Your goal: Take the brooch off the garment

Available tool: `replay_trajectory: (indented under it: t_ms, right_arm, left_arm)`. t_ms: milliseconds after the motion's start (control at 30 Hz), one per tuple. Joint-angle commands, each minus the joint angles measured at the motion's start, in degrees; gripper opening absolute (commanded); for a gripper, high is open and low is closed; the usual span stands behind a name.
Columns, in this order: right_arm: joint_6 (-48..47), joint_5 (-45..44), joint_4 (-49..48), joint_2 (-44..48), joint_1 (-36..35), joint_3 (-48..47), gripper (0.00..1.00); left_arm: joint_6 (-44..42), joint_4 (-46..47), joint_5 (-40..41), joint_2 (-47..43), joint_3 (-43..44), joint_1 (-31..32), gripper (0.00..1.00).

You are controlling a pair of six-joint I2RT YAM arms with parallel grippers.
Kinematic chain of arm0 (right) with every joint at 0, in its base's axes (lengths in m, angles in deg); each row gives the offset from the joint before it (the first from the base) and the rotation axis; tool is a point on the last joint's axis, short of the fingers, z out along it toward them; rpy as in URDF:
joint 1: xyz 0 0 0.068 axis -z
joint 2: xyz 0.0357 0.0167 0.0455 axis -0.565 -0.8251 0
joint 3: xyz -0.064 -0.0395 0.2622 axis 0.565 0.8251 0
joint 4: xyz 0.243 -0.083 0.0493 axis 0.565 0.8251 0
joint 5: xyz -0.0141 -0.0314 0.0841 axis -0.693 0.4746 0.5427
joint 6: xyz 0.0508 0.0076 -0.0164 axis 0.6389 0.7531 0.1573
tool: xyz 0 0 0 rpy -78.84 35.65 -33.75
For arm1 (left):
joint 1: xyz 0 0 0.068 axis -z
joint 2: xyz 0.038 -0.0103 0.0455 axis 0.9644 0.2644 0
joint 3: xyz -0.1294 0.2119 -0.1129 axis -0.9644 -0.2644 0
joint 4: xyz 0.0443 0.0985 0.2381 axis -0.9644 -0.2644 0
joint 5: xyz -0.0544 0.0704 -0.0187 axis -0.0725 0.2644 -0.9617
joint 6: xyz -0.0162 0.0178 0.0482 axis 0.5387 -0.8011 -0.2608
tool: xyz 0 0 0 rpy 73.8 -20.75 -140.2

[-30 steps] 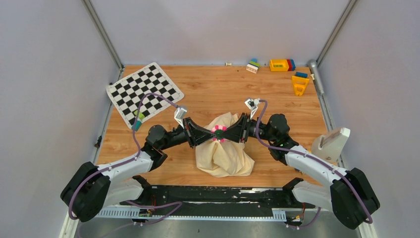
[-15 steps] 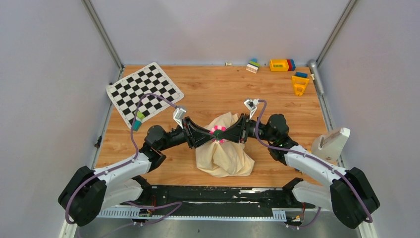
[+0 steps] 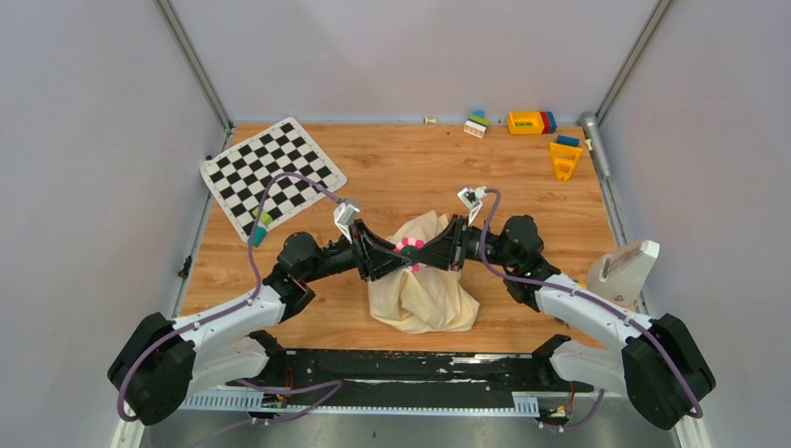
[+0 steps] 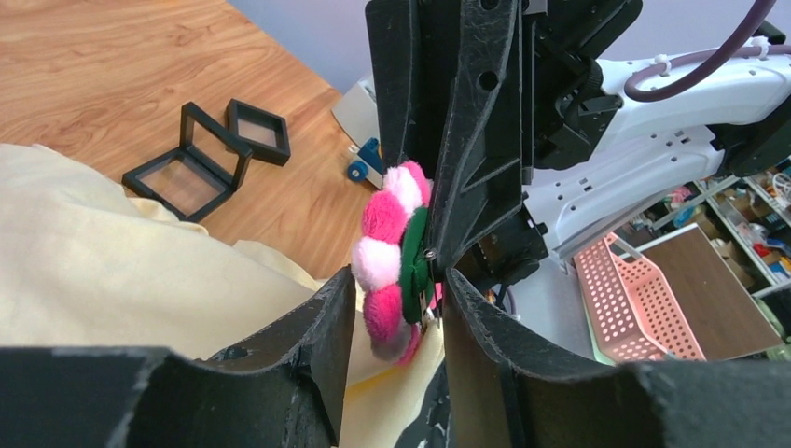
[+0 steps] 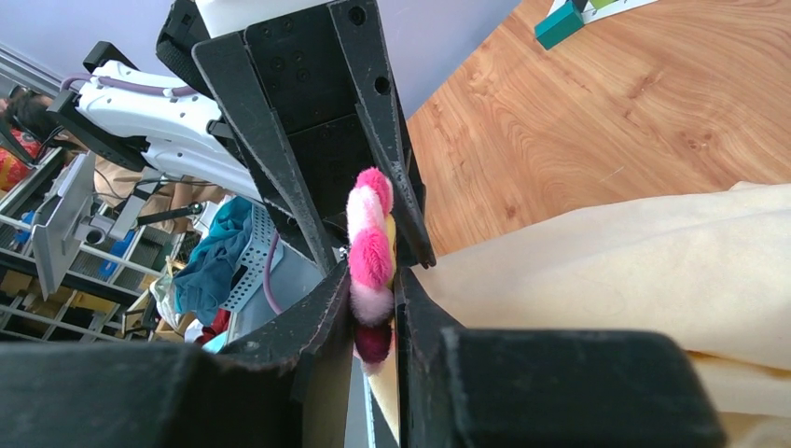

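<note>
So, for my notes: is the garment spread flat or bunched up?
Bunched up: the garment sits as a crumpled heap with deep folds, its top rising to the brooch.

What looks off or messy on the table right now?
The garment lies crumpled in a heap, peaked where the left tool and right tool meet at the brooch. Nothing looks spilled or damaged.

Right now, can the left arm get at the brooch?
Likely yes. The left pincer has a finger to each side of the brooch and is still closing, not yet gripping it. The right pincer grips it from the opposite side, so room looks tight.
</note>
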Motion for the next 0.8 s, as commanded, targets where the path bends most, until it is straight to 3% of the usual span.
replay_trajectory:
  t_ms: [0, 200, 333, 400, 567, 767]
  right_arm:
    - [0.6, -0.7, -3.5, 0.3, -0.5, -1.9, 0.00]
    - [0.6, -1.2, -3.4, 1.0, -0.5, -1.6, 0.00]
    - [0.8, -1.4, -3.5, 1.0, -0.5, -1.4, 0.00]
    - [1.0, -1.5, -3.8, 1.0, -0.5, -1.3, 0.00]
    - [1.5, -1.8, -4.5, 1.4, -0.5, -0.9, 0.00]
    - [1.8, -1.1, -5.0, 1.0, -0.6, -0.9, 0.00]
  left_arm:
    - [-3.1, -1.2, 1.6, 0.0, 2.5, 0.5, 0.45]
    - [-5.2, -5.4, 2.5, -1.7, 2.8, 0.5, 0.30]
    - [-5.0, -5.5, 1.7, -2.2, 2.6, 0.6, 0.48]
    - [-5.2, -5.5, 1.4, -2.4, 2.6, 0.6, 0.48]
    - [-5.7, -6.1, 1.1, -2.7, 2.2, 0.6, 0.39]
    - [-5.3, -5.2, 1.4, -2.6, 1.5, 0.6, 0.20]
